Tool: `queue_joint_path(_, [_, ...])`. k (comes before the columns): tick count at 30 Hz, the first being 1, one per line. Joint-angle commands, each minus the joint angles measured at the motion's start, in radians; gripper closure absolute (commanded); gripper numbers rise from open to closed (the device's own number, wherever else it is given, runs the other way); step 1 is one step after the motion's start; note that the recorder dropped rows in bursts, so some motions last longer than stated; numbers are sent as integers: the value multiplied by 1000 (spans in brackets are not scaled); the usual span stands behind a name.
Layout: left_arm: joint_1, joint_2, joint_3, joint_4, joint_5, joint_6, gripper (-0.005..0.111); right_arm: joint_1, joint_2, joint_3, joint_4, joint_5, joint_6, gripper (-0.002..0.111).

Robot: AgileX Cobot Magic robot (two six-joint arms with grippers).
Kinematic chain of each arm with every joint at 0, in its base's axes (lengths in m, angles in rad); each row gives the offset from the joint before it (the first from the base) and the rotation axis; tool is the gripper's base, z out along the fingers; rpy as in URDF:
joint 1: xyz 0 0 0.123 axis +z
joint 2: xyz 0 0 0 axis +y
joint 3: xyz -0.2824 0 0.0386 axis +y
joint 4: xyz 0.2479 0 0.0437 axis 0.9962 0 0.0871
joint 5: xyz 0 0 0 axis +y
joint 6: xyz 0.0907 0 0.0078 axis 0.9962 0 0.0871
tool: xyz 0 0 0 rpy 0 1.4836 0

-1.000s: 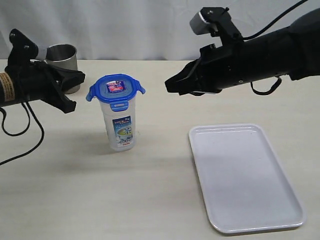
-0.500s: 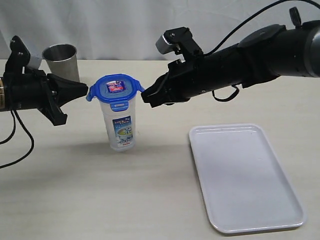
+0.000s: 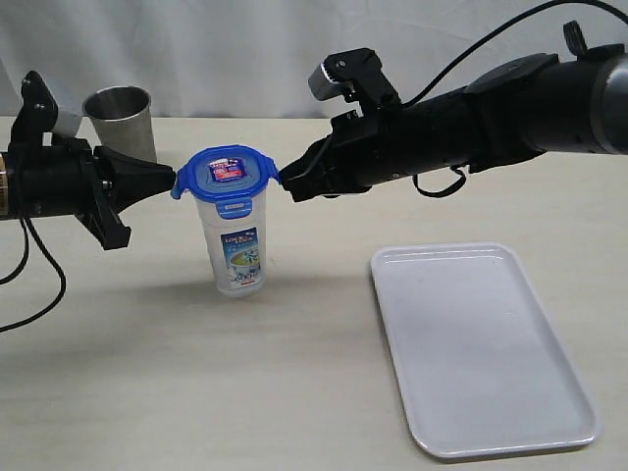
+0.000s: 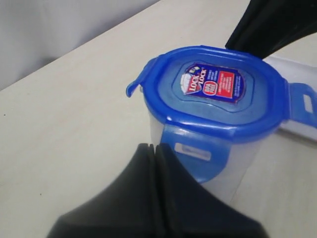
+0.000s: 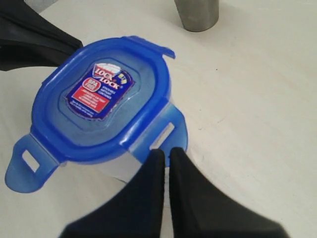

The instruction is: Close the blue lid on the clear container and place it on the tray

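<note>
The clear container stands upright on the table with the blue lid sitting on its mouth. My left gripper is shut, and its tip rests against the lid's flap on the left side, which hangs down. My right gripper is shut too, its tip at the opposite flap. Neither holds anything. Two other flaps still stick outward. In the wrist views the lid fills the area just beyond each gripper. The white tray lies flat at the front right.
A grey steel cup stands behind the left arm, also seen as a steel cup beyond the container. A pale curtain hangs behind the table. The right arm stretches from the far right across to the middle, above the table behind the tray.
The right arm swung in from the right and dropped its tip to the lid's right flap. The left gripper slid toward the front until it met the left flap. The container stayed put.
</note>
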Motion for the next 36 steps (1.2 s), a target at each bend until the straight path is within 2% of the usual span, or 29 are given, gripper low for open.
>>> queue_joint_path(1, [-1,4,-5,-83,20,5,107,1,1,-6,-6,17,-9,104])
queue_joint_path(3, [-1,4,-5,-128,47,31,107,1,1,-6,-29,45,3,104])
queue_joint_path(19, [-1,4,-5,-130,31,46,107,1,1,-7,-161,141,99,104])
queue_joint_path(36, [-1,48,-12,-170,-61,102,107,1,1,-7,-88,219,52,104])
